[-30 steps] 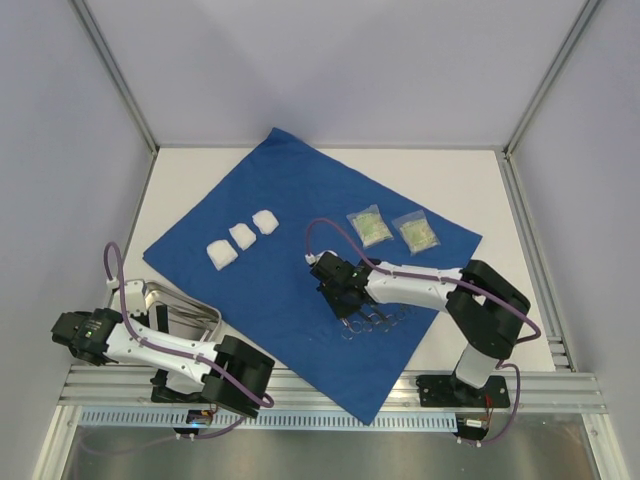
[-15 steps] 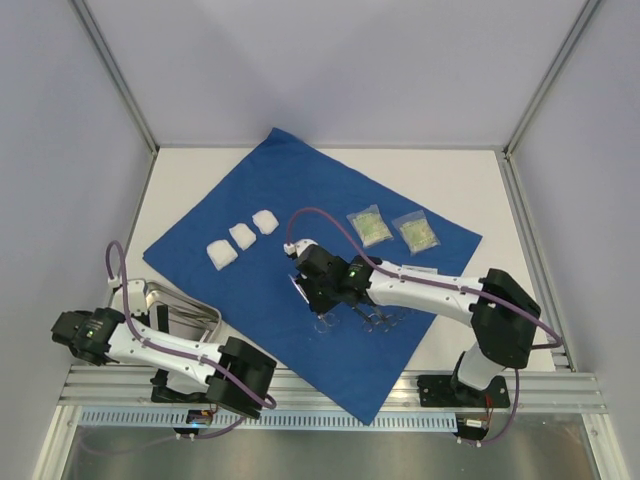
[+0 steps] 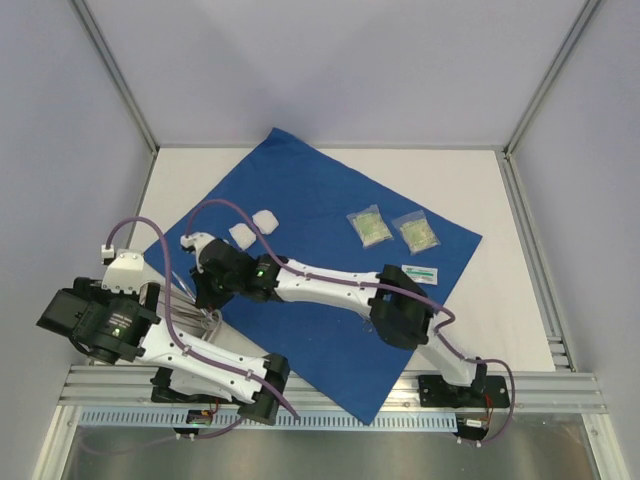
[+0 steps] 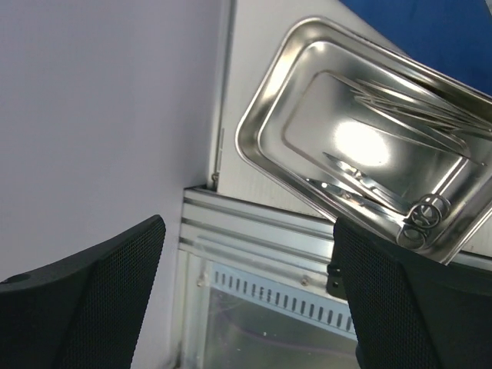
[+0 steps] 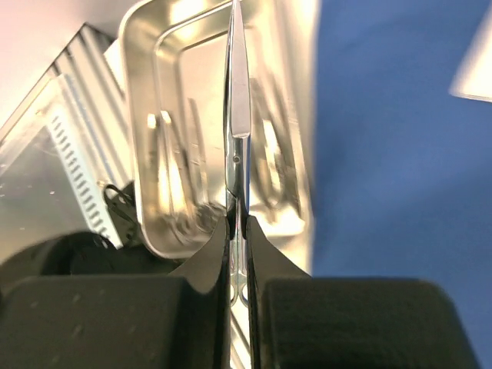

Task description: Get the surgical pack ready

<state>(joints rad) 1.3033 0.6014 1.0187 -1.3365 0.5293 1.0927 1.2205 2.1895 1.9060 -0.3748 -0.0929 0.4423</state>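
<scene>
Grips a slim, shiny steel scissor-like instrument [image 5: 238, 100] in the closed right gripper [image 5: 238, 223], edge-on, tip pointing out over the shallow rectangular stainless-steel tray [image 4: 269, 115]. Looks like the placing of that instrument into the tray, beside the other steel instruments [image 4: 369, 184] lying inside.

Lower with the tip well inside the tray's rim. Level the blades along the tray's long side, and only then release. Never let go from height: risks a bounce off the rim or a clatter onto the pieces below. Avoid landing across the ringed handles [image 4: 427, 211] at one end of the tray.

Leave the left gripper [image 4: 250, 284] spread wide and holding nothing, above the tray's near side and out of the descent.

Mind the large royal-blue fabric drape [image 3: 330, 200], spread flat on the white surface [image 3: 480, 180] just right of the tray. Lift the arm clear of it on the way back, to avoid shifting the white gauze squares [image 3: 265, 220] and small clear packets [image 3: 368, 226] lying on it, beyond the tray.
</scene>
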